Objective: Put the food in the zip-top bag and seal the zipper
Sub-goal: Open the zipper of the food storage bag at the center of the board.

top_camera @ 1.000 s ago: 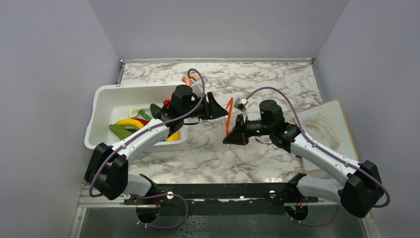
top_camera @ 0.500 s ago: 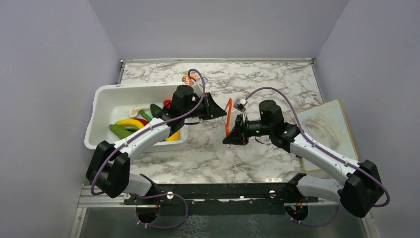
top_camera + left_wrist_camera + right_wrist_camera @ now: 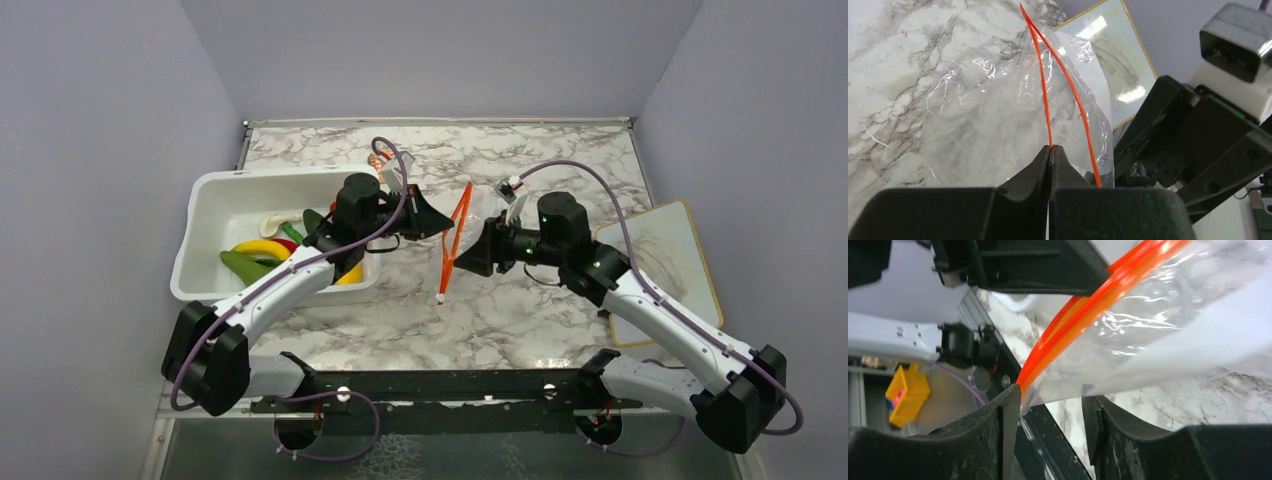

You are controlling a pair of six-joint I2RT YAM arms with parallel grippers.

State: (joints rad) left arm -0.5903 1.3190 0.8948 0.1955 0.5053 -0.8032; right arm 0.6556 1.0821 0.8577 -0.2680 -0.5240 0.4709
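Observation:
The clear zip-top bag [image 3: 988, 105] hangs in the air between my two grippers above the marble table. Its orange-red zipper [image 3: 455, 235] runs slanted, and the two strips stand apart at the mouth. My left gripper [image 3: 1050, 148] is shut on one zipper strip [image 3: 1044, 95]. My right gripper [image 3: 1050, 402] is open, the bag's corner and the zipper's end [image 3: 1083, 305] lying loose against its left finger [image 3: 1009, 405]. The food lies in the white tub: a yellow banana [image 3: 258, 246], a green chilli [image 3: 240, 265] and other pieces partly hidden by the left arm.
The white tub [image 3: 215, 205] stands at the left under my left arm. A framed whiteboard [image 3: 660, 255] lies at the right table edge. A small orange-and-white object [image 3: 378, 160] sits behind the tub.
My left gripper has shut on the zipper strip. My right gripper has opened, let go of the bag and risen a little. The bag's lower end now hangs lower.

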